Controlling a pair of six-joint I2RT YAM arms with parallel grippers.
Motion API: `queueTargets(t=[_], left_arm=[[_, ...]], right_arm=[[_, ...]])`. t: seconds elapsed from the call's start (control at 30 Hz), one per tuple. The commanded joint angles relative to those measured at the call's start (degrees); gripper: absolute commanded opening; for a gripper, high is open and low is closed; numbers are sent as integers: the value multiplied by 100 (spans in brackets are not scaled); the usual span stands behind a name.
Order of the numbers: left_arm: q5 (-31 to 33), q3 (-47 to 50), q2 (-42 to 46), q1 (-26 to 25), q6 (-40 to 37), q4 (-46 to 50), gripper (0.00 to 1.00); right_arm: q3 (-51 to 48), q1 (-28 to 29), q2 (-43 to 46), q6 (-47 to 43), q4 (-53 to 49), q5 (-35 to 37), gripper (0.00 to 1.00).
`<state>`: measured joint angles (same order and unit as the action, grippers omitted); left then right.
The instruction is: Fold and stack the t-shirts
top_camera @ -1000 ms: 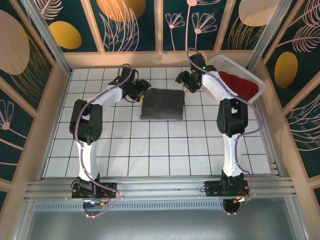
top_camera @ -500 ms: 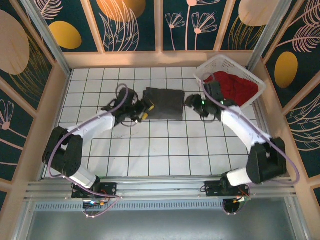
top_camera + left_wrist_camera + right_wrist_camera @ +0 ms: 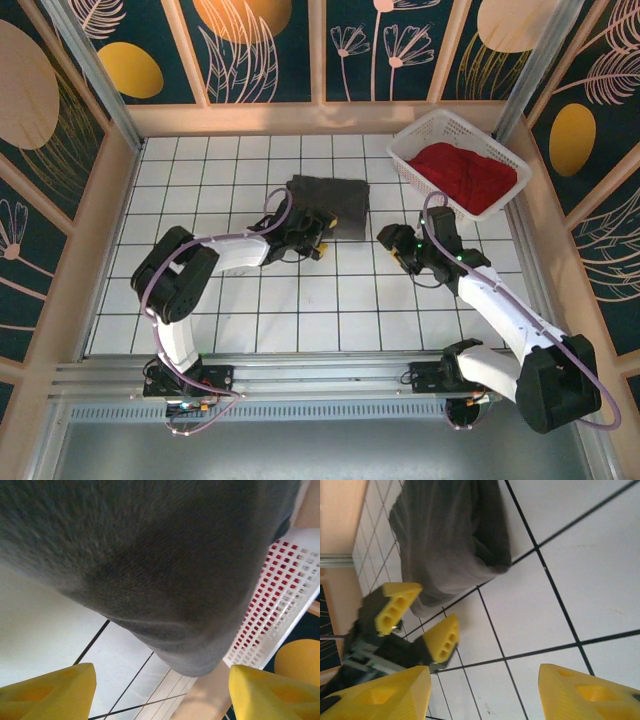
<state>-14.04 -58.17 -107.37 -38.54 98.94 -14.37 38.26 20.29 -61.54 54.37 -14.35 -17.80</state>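
Note:
A dark charcoal-grey t-shirt (image 3: pixel 328 205) lies folded into a rectangle on the tiled table. My left gripper (image 3: pixel 313 243) sits low at its near left corner, open; the grey cloth (image 3: pixel 150 555) looms just ahead of the yellow fingertips (image 3: pixel 50 692), with nothing between them. The right gripper (image 3: pixel 392 240) hovers open to the right of the shirt's near right corner, apart from it. Its wrist view looks across bare tiles at the grey t-shirt (image 3: pixel 445 540) and the left gripper (image 3: pixel 420 622). A bright red t-shirt (image 3: pixel 462 172) lies bunched in the basket.
The white lattice basket (image 3: pixel 418 128) stands tilted at the back right corner, its wall (image 3: pixel 285 595) behind the grey shirt. Wooden walls ring the table (image 3: pixel 300 310). Open tiles stretch in front of the shirt, toward the arm bases.
Both grippers have come from the shirt's far sides toward the near side, to its near corners. The right arm no longer covers the basket. The grey shirt has stayed put.

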Motion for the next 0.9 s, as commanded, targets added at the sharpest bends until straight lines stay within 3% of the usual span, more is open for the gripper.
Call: queueTargets(t=[0.0,0.17,0.3,0.4,0.5,0.53,0.7,0.87], left_arm=[[159,-352,-288,-216,595,309,71],[323,-731,-757,-285,805,312,71],[538,-907,-1139,-285,994,116,62],[713,-950,-1388,-270,1087,-138,39],[778,-895,-1506,-146,1121,-432,4],[804,-881,-1480,-62,1028,-433,0],[727,-511,-1057,641,284,-352,0],[332,-6,-577,1812,-841,-236,0]], right_arm=[[284,-98,32,-171,-28,-78,59],[311,-196,41,-250,-74,-197,59],[289,-213,81,-294,-138,-250,59],[253,-228,106,-295,-138,-265,59],[235,-241,98,-278,-117,-276,59],[234,-242,88,-278,-104,-277,59],[260,-253,-5,-278,-27,-281,59],[300,-242,-245,-227,166,-311,59]])
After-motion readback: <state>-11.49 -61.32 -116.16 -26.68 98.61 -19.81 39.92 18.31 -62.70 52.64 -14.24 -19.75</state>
